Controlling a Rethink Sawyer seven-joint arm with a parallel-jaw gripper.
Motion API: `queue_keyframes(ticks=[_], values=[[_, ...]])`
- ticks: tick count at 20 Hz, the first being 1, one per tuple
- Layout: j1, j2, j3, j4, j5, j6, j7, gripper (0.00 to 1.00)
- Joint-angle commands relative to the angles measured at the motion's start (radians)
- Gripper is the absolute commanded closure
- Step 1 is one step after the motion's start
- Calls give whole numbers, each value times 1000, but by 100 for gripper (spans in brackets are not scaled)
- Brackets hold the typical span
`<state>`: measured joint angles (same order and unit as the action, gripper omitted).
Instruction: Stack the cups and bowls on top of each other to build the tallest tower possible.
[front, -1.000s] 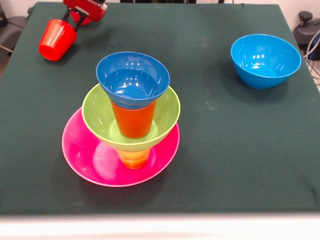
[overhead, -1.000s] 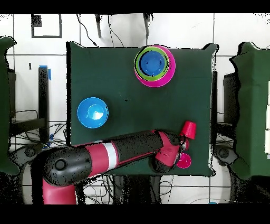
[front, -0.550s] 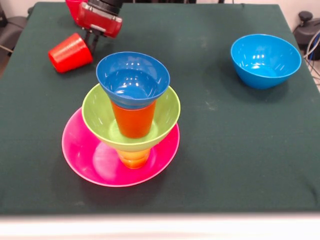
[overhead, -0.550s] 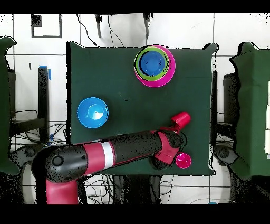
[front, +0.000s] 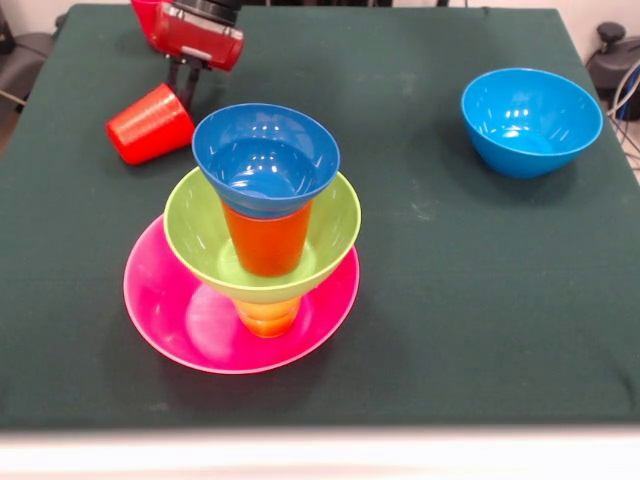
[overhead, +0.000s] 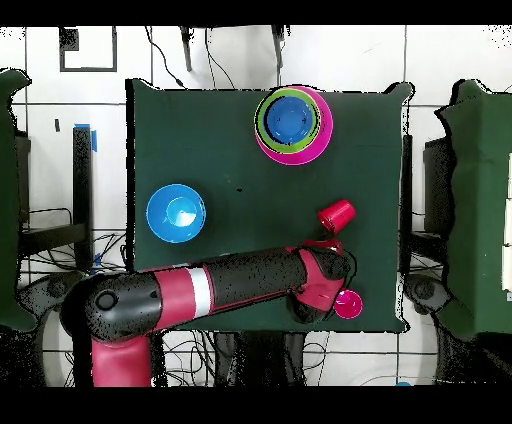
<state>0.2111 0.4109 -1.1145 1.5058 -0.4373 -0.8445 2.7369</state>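
I've got the gripper (front: 184, 76) pinching a tilted red cup (front: 150, 124) by its rim, upper left of front view. Tower (front: 262, 215) sits centre-left: pink bowl, yellow cup, green bowl, orange cup, dk blue bowl on top. Next, I reckon: carry cup over, lower into blue bowl w/o nudging.
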Motion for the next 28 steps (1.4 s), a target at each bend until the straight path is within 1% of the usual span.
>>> queue_keyframes(ticks=[1,3,7,9,10,11,12,18,21,23,24,25,26,28], values=[[13,39,73,-91,40,13,-199,0],[15,39,72,-99,16,30,-187,0],[14,46,63,-90,52,10,-197,0],[21,50,56,-95,51,21,-196,0],[21,54,52,-93,70,2,-211,0],[22,53,51,-101,58,4,-208,0],[24,51,54,-108,32,29,-185,0],[45,60,40,-87,40,53,-177,0],[52,61,35,-77,58,42,-179,0],[54,74,23,-69,96,33,-200,0],[53,82,15,-58,132,13,-218,0],[51,88,11,-54,152,12,-221,0],[50,93,6,-48,178,-2,-210,100],[49,99,2,-42,203,-12,-214,100]])
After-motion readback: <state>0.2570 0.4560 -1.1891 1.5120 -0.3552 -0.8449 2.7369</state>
